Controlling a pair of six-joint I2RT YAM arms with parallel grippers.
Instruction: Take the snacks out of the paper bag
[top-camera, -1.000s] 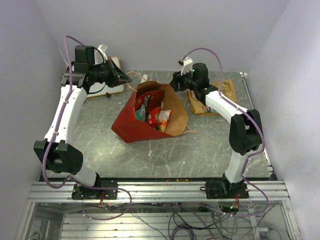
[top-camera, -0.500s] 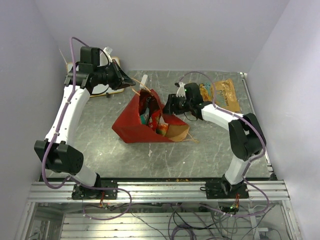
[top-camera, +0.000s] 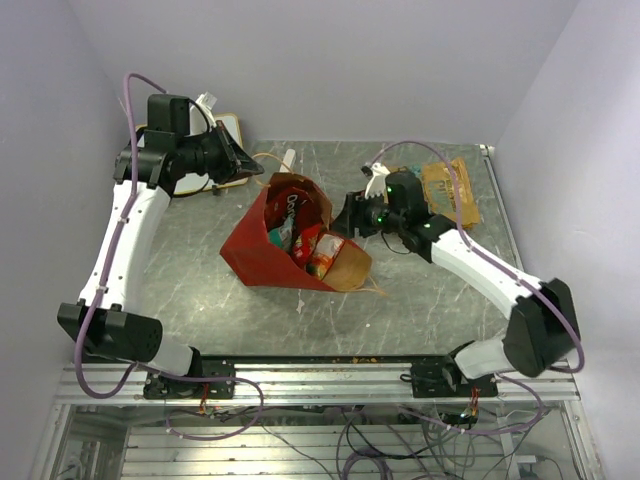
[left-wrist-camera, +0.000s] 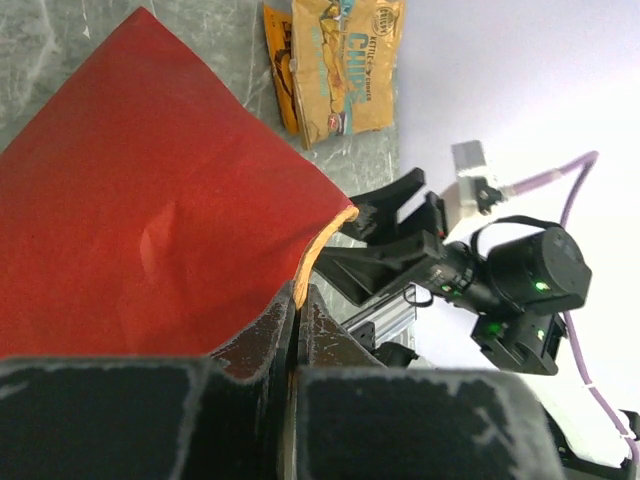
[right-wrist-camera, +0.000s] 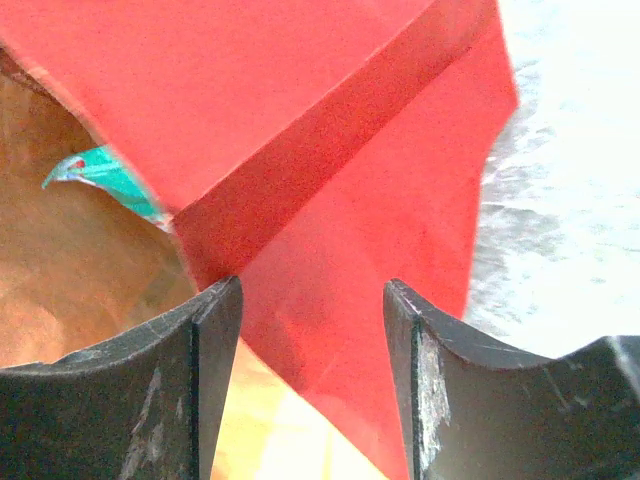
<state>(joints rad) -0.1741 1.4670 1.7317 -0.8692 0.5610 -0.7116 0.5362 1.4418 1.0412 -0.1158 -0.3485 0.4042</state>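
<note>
Bag (top-camera: 262, 255) tipped over near mid-bench (top-camera: 430, 300), mouth gaping toward the right edge, red outside, kraft inside. Snacks (top-camera: 312, 245) heaped just inside the mouth: red and orange packets, plus a teal corner (right-wrist-camera: 105, 175) peeking past the red wall in the right wrist view. Two more packets (top-camera: 448, 190) flat at the far right corner, well apart from the bag.

Left gripper (top-camera: 247, 160) above the bag's far side, clenched on the tan handle (left-wrist-camera: 322, 240), cord pinched between the pads, upper wall held up by it. Right gripper (right-wrist-camera: 312, 290) at the right side of the mouth, jaws parted and gripping nothing, red wall just beyond them; no packet touched yet.

Handling, as a judgement: packets light, crinkly and air-puffed, with slick foil apt to slide or squash. Best pinched at a flat crimped seam or a corner, never across the belly. Bag thin and floppy, likely to sag shut or drag along with a tugged packet. Keep the handle taut and the mouth propped while reaching in.
</note>
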